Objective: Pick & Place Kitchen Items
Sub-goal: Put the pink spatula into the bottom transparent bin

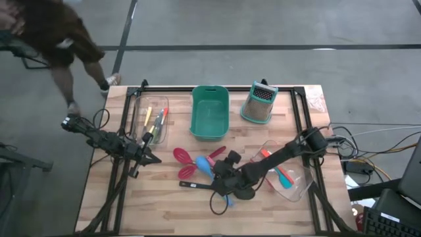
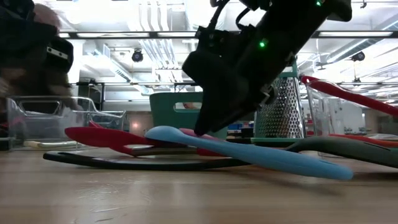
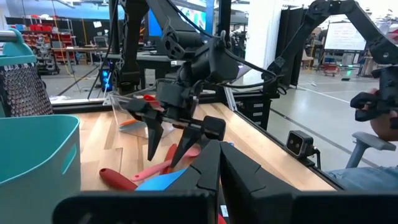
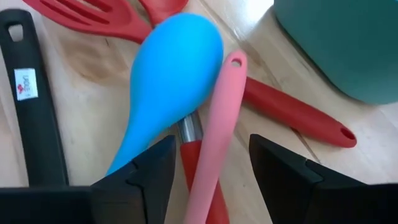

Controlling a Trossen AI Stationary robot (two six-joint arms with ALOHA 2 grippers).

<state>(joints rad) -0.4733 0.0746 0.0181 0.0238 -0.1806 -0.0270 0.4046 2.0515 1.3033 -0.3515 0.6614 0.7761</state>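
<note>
R gripper hovering low w/ fingers spread, mid-table toward front edge, L gripper idling nr left edge, fingers together

The only lettering you have is on a small white sticker with red print, stuck to the flat black plastic utensil handle near its hanging hole. The print is too small to read; it may be a brand mark. Nothing else carries legible text.
</note>
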